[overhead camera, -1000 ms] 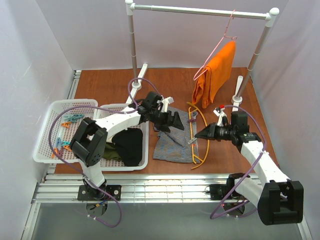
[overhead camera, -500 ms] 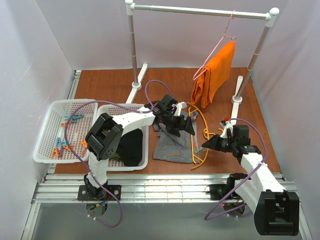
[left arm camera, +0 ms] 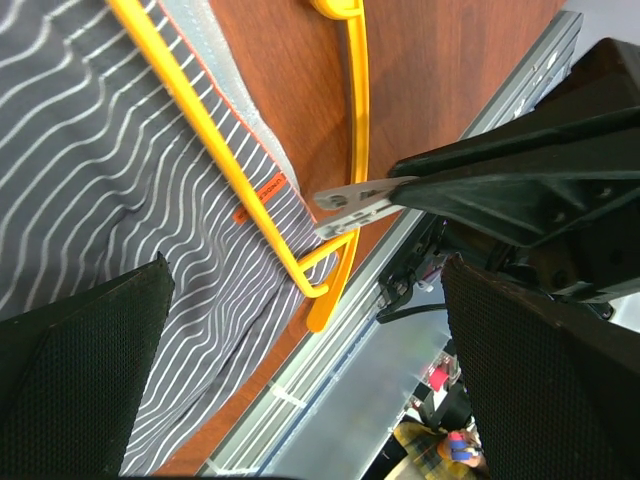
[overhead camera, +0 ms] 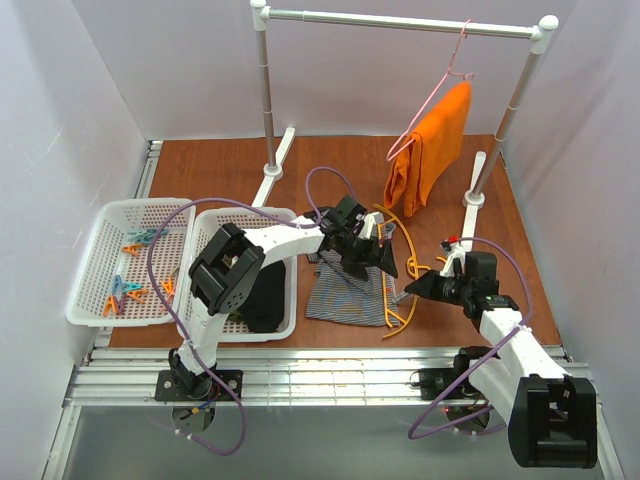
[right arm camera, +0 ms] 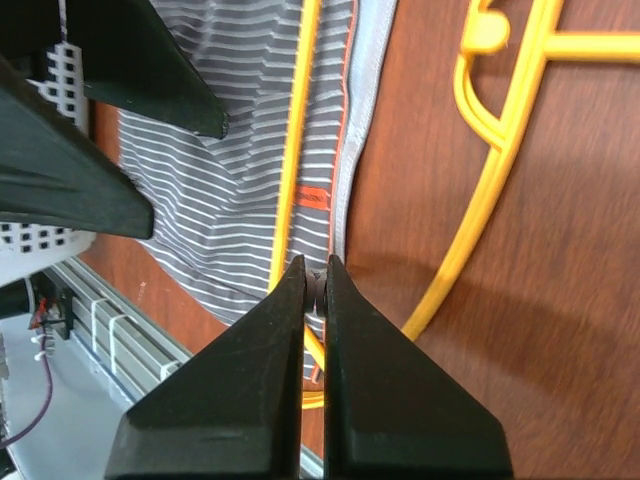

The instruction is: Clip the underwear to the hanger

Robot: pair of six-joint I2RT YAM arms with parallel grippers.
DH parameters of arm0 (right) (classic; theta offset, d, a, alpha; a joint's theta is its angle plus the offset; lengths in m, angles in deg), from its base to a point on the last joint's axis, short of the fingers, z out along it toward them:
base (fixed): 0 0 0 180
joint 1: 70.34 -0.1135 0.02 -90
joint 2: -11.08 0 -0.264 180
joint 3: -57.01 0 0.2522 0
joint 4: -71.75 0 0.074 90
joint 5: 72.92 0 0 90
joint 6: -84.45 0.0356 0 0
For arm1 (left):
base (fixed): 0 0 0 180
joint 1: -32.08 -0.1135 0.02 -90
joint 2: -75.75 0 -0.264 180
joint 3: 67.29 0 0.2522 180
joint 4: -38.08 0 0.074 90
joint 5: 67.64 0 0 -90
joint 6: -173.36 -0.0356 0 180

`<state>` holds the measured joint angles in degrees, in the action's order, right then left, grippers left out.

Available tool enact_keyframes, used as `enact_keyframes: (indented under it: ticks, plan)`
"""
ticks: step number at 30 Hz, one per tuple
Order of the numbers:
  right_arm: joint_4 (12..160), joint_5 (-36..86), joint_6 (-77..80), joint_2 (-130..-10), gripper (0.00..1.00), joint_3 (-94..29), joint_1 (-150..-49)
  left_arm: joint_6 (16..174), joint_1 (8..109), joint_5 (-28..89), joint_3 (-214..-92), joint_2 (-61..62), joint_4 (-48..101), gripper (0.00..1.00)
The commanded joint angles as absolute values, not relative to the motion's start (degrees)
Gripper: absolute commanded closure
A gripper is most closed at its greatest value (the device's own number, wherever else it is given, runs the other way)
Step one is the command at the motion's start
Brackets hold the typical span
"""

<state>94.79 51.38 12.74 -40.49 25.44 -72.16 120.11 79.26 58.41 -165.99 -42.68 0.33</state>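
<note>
**Colleague:** So, what changed the most just now?

**Me:** My left arm. It has swung away from the white basket and now reaches further across the tabletop. The left tool now hangs over the underwear, near the waistband side. Its jaws are spread wide and carry nothing.

**Colleague:** And your right arm?

**Me:** It has drawn back a little toward its base. The right tool has its fingers pressed together. In the left wrist view I see them pinching a small grey clip, which points at the near end of the hanger.

**Colleague:** Where do the garment and the hanger lie?

**Me:** The underwear lies flat on the tabletop between the two arms, and it looks unmoved. The hanger lies on top of it. The straight bar crosses the striped cloth beside the waistband and the small orange tag, and the curved side rests on bare wood.

**Colleague:** What does this mean for the task?

**Me:** I judge that both arms are now gathered over one spot. The empty left tool could hold cloth and bar together. The grey clip is ready, but it is not yet on them.
</note>
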Motion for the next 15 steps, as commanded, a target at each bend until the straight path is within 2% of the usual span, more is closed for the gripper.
enact_keyframes:
  ticks: [1, 15]
  plan:
    - [91.5, 50.4, 10.9, -40.8, 0.99, 27.2, -71.8, 120.5, 80.3, 59.7, -168.3, -42.9, 0.1, 0.02]
    - [86.3, 52.9, 12.0, -42.3, 0.99, 30.1, -71.9, 121.2, 81.6, 61.3, -169.8, -44.9, 1.2, 0.02]
